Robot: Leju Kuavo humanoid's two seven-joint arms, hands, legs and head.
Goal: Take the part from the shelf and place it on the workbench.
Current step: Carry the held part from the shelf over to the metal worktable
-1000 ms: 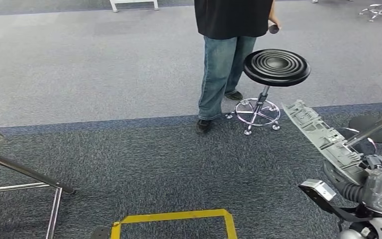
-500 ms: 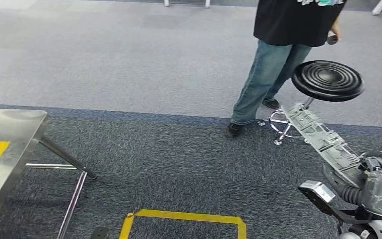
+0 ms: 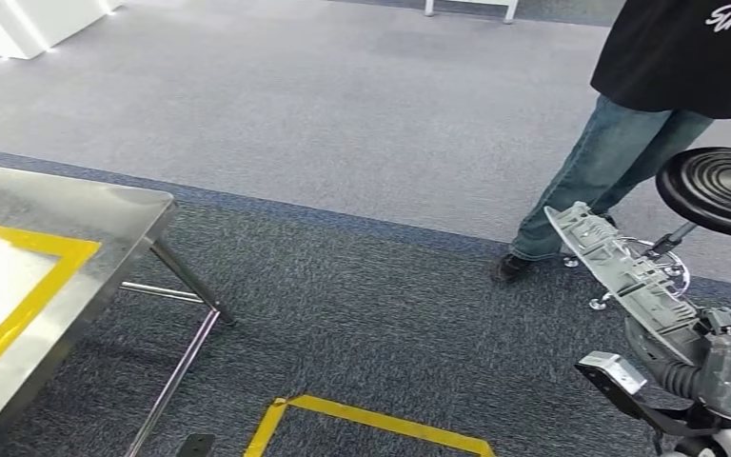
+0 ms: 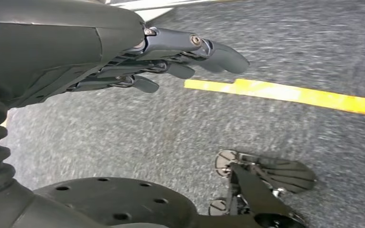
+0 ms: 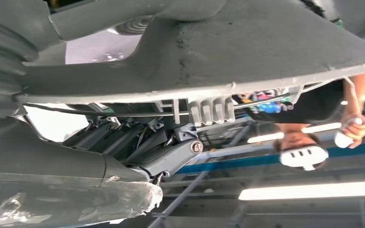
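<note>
Grey ribbed plastic part (image 3: 619, 267) held tilted at lower right of head view, above dark carpet (image 3: 362, 314), gripped by right hand (image 5: 161, 152), seemingly fingers under it. Left hand (image 4: 171, 61) hanging over carpet, fingers spread, holding nothing. Steel counter (image 3: 105, 214) at left, well apart from part.

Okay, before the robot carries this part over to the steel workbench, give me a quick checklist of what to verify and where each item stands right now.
1. Part held: ok. The right hand grips the grey part.
2. Grip firmness: cannot tell; the part hides most of the fingers.
3. Left hand free: ok, it holds nothing, fingers extended over the carpet.
4. Workbench in sight: ok, at the head view's left, its yellow-taped zone bare where visible.
5. Clearance around the part: not ok. A person and a black stool stand close beyond it.
</note>
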